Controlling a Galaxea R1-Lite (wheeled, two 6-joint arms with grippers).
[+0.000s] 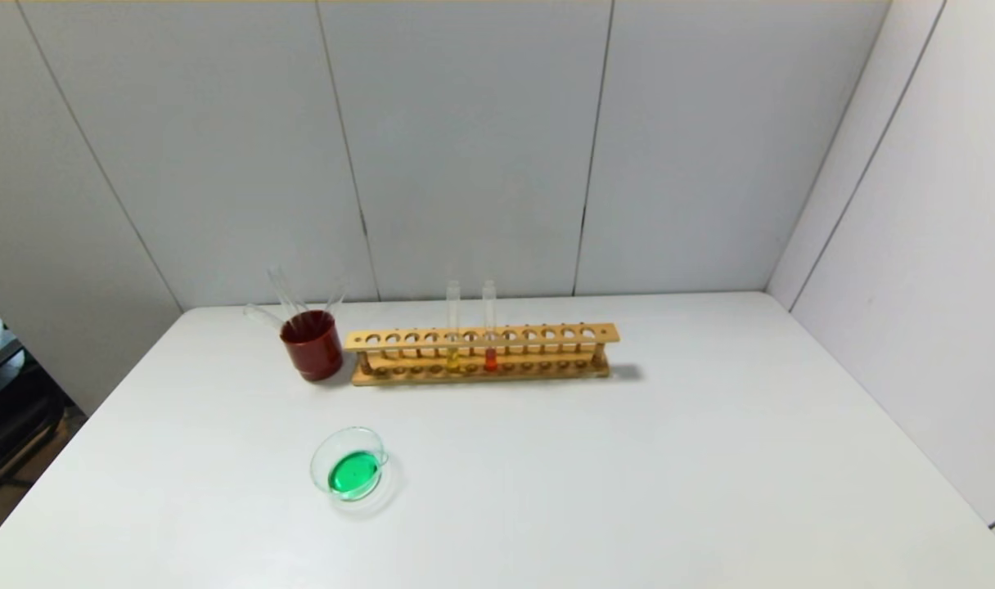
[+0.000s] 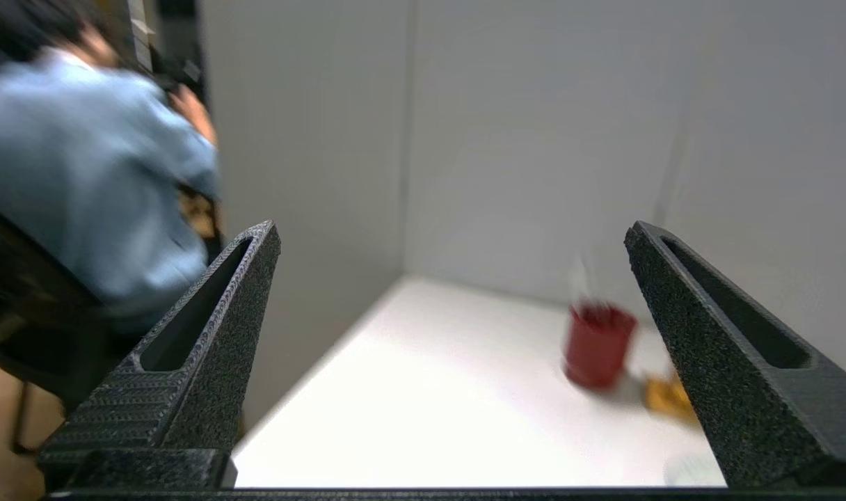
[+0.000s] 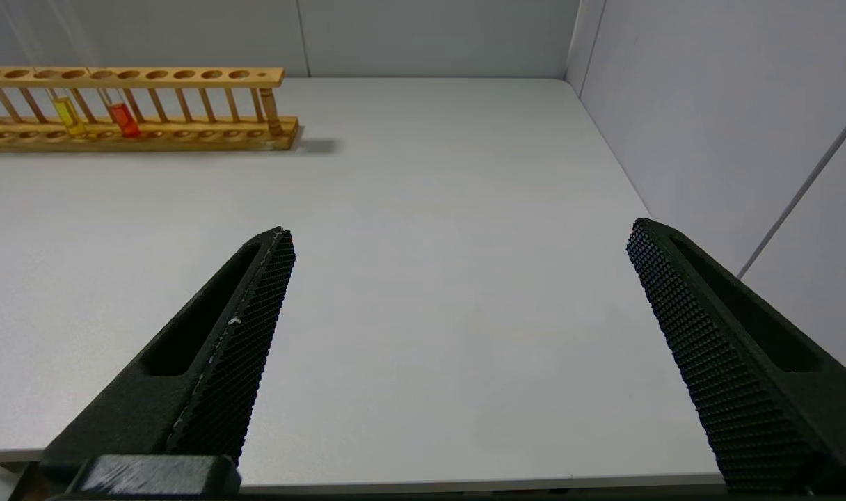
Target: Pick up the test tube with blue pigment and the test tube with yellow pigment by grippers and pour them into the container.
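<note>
On the left of the head view, a little below the middle, a dark red cup [image 1: 312, 345] stands on the white table [image 1: 628, 474]. A few clear, empty-looking glass tubes [image 1: 285, 294] lean out of it. Below the cup, in the lower left part of the view, sits the container [image 1: 350, 463], a small round glass dish. It has green liquid [image 1: 353, 472] in it.

Just beside the cup, to the right, a long wooden test tube rack [image 1: 481, 353] runs across the middle of the view. Two tubes stand upright in it, side by side near its middle. The left one is the test tube with yellow pigment [image 1: 452, 327]. The right one is a tube with red-orange liquid [image 1: 489, 325]. I cannot see a tube with blue liquid in any view. The container is well apart from the rack.

No arm shows in the head view.

In the left wrist view, the left gripper [image 2: 451, 233] has its two black fingers spread wide apart with nothing between them. It is by the table's edge, and the red cup is blurry past it. A person in a blue shirt [image 2: 96, 174] is at the upper left of that view.

In the right wrist view, the right gripper [image 3: 458, 233] is also spread wide and holds nothing. It is over the near edge of the table, and the rack sits at the upper left of that view.
</note>
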